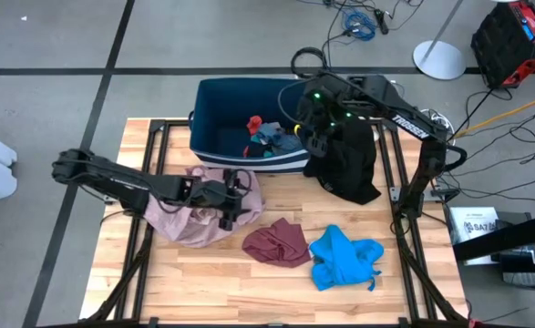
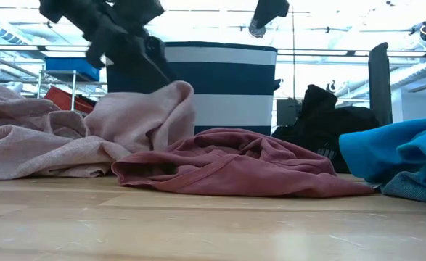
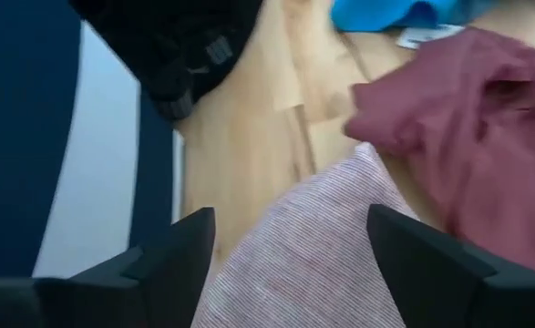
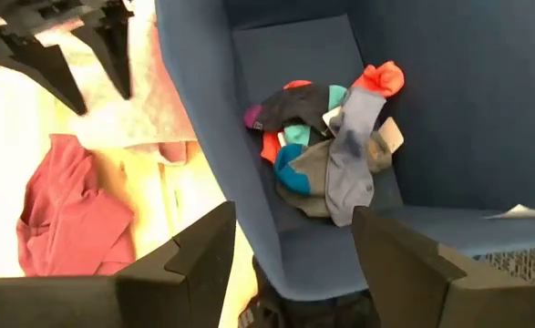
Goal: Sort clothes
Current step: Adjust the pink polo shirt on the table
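The bin (image 1: 214,109) stands at the table's (image 1: 249,292) far edge, socks (image 1: 265,135) heaped in a corner of its floor — red, teal and grey tangled together (image 4: 326,146). A black garment (image 1: 349,164) lies on the table beside the bin's right end. Nearer the front lie the maroon garment (image 1: 276,242) and the blue garment (image 1: 343,258), just beside each other; the pink garment (image 1: 194,214) is bunched to their left, against the bin's front wall.

In the low view the pink (image 2: 67,141) and maroon (image 2: 234,170) cloth block most of the bin's base, and the blue garment is cut off at the edge.

The left gripper (image 1: 229,208) reaches across over the pink garment, fingers (image 3: 171,255) spread wide with the cloth between them — not gripped. The right gripper (image 1: 308,137) hangs over the bin's right end, fingers (image 4: 203,246) half open, empty.
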Robot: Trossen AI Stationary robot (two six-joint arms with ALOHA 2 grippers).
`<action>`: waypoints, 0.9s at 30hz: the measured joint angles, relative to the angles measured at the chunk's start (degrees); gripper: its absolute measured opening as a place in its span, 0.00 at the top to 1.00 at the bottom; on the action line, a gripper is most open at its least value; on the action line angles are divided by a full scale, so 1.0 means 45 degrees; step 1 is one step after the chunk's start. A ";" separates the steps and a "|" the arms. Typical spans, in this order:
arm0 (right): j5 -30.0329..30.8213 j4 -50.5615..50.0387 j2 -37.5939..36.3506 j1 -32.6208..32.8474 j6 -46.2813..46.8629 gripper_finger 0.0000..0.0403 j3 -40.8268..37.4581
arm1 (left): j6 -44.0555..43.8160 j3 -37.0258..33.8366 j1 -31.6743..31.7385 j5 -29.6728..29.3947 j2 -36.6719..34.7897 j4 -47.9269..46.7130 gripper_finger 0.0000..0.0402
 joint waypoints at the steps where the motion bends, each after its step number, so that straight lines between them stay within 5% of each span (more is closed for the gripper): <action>1: 0.0005 -0.0077 -0.0045 0.0000 0.0082 0.48 -0.0002 | 0.0002 0.0000 0.0000 -0.0155 0.0172 0.0189 0.25; 16: 0.0277 -0.0246 -0.0872 0.0478 0.0535 0.48 -0.0004 | -0.0631 0.0016 -0.0050 0.1327 0.2759 -0.0695 0.28; 20: 0.0280 -0.0544 -0.0873 0.0686 0.0481 0.48 -0.0007 | -0.0631 0.0138 -0.0428 0.0772 0.2822 -0.1233 0.48; 25: 0.0306 -0.0714 -0.1127 0.0833 0.0537 0.48 -0.0022 | -0.0694 0.0725 -0.0691 -0.0598 0.2824 -0.2920 0.91; 27: 0.0305 -0.0712 -0.1287 0.0837 0.0539 0.48 -0.0021 | -0.1161 0.1132 -0.0742 -0.0641 0.2824 -0.3458 0.96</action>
